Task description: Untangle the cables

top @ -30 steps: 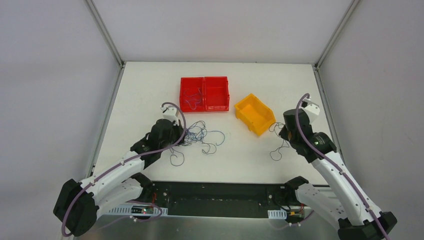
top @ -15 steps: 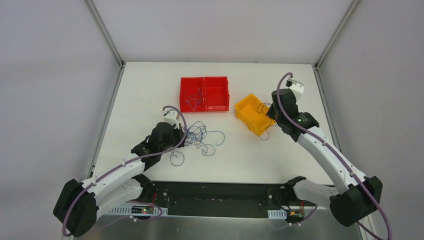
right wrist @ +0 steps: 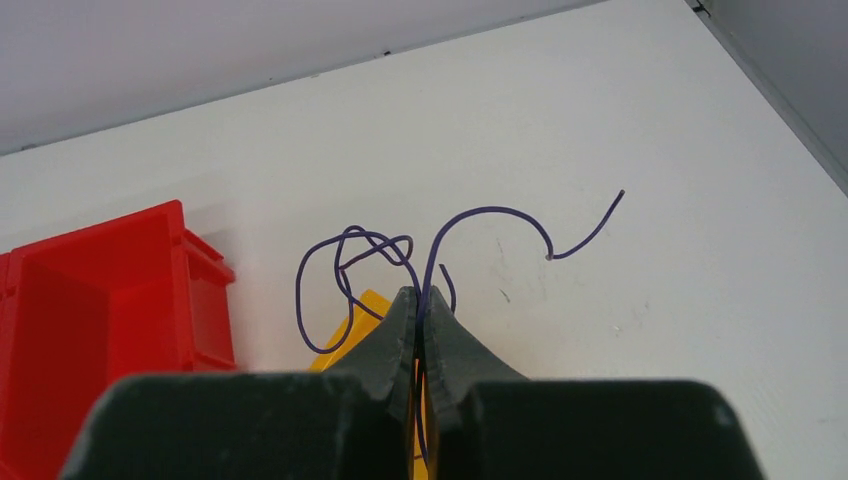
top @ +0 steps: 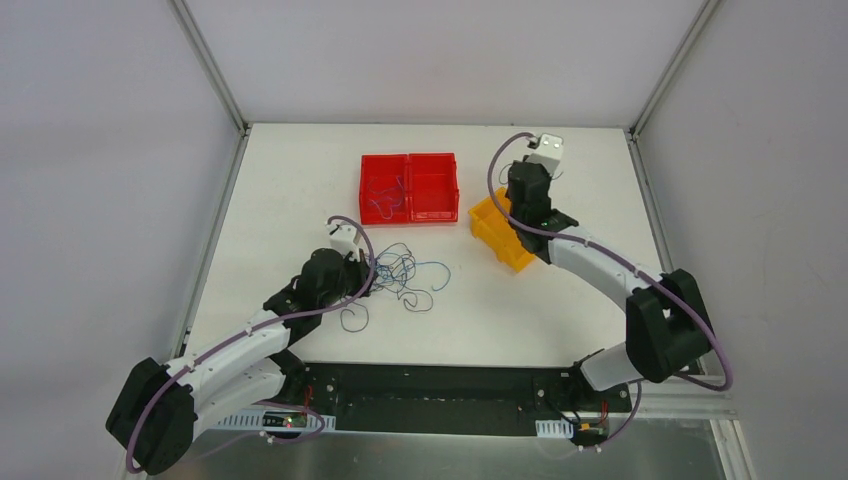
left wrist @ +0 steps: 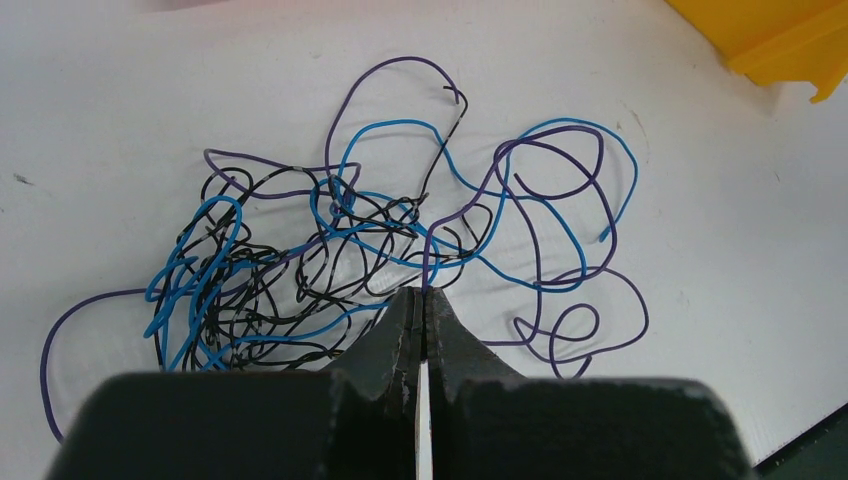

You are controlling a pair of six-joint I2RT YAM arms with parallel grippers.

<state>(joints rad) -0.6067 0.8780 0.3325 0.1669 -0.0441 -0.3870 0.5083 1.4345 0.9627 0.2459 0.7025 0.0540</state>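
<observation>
The cables (left wrist: 340,200), thin blue, purple and black, lie tangled on the table (left wrist: 700,200); one purple cable (right wrist: 490,210) apparently hangs apart.

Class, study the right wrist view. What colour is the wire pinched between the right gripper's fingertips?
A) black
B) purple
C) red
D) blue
B: the right gripper is shut on a single purple wire, which curls up from between its fingertips, with the yellow bin just beyond them.
</observation>
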